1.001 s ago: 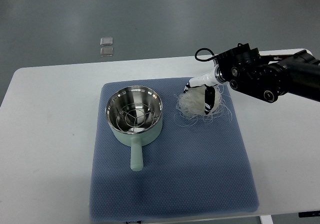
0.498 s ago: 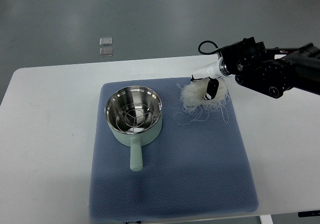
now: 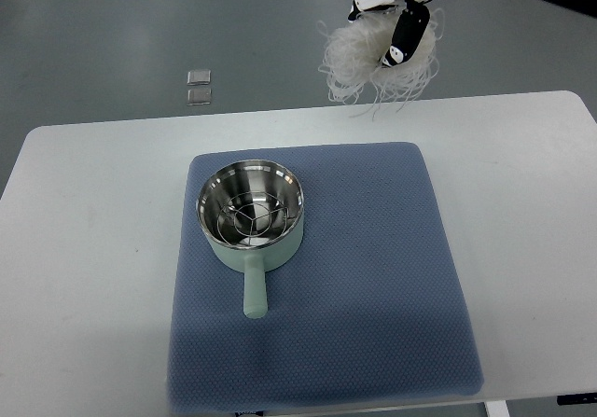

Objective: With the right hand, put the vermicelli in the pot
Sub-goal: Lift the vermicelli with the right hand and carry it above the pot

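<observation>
Vermicelli [image 3: 373, 62] is held clamped in the right hand [image 3: 396, 11], up in the air just right of centre, past the far table edge; loose strands hang below the fingers [image 3: 403, 36]. Pot [image 3: 250, 214] w/ pale green body sits on the blue mat [image 3: 373, 286], left of centre, handle pointing near. White table [image 3: 84, 249] lies under the mat.

The vermicelli [image 3: 373, 67], a loose tangle of pale translucent strands, hangs high at the top of the view with threads trailing down. The pot [image 3: 250, 214] (mint green, steel-lined) sits upright, handle pointing toward the camera.
</observation>
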Available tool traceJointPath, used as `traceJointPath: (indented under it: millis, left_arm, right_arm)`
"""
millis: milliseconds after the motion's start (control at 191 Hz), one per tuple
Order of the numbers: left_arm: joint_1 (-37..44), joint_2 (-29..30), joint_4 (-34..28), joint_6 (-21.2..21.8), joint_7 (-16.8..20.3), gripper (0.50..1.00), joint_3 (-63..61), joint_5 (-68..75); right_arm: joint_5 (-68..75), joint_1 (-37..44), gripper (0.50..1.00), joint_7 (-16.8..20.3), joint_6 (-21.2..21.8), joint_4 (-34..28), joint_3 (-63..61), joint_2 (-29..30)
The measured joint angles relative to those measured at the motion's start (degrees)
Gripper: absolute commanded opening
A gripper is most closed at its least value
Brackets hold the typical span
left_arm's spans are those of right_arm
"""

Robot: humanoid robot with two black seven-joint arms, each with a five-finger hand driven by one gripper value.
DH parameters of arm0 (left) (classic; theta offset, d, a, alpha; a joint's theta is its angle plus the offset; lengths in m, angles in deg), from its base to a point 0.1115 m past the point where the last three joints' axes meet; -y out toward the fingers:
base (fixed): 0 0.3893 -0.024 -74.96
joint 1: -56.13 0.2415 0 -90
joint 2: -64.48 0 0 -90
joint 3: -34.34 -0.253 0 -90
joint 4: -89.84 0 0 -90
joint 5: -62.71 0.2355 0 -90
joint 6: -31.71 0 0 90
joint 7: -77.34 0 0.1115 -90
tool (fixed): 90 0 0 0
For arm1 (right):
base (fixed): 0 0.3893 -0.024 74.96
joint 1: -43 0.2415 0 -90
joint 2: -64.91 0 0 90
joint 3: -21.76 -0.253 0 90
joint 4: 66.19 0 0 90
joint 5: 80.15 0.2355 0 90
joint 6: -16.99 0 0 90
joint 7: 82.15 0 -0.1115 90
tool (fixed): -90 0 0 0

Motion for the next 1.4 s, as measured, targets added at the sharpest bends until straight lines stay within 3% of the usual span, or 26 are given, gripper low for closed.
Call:
traceJointPath:
  millis: [136, 288, 702, 912, 1400]
  left_arm:
    - [0.0, 0.0, 0.2, 0.0, 0.0, 1.0, -0.1, 0.0]
    - [0.0, 0.0, 0.2, 0.0, 0.0, 1.0, -0.1, 0.0]
    - [0.0, 0.0, 0.1, 0.0, 0.0, 1.0, 0.0, 0.0]
    - [0.0, 0.0, 0.3, 0.0, 0.0, 1.0, 0.0, 0.0]
    - [0.1, 0.0, 0.2, 0.0, 0.0, 1.0, 0.1, 0.0]
  right_arm:
    - [1.8, 5.8, 0.5, 0.1, 1.5, -3.3, 0.2, -2.8]
    - [4.3, 7.8, 0.5, 0.4, 1.0, -3.8, 0.2, -0.9]
    - [9.6, 6.6, 0.5, 0.6, -3.2, 2.6, 0.3, 20.4]
    - [9.6, 2.8, 0.5, 0.6, -3.7, 7.2, 0.2, 27.9]
    - [8.1, -2.9, 0.5, 0.7, -3.7, 11.2, 1.0, 29.1]
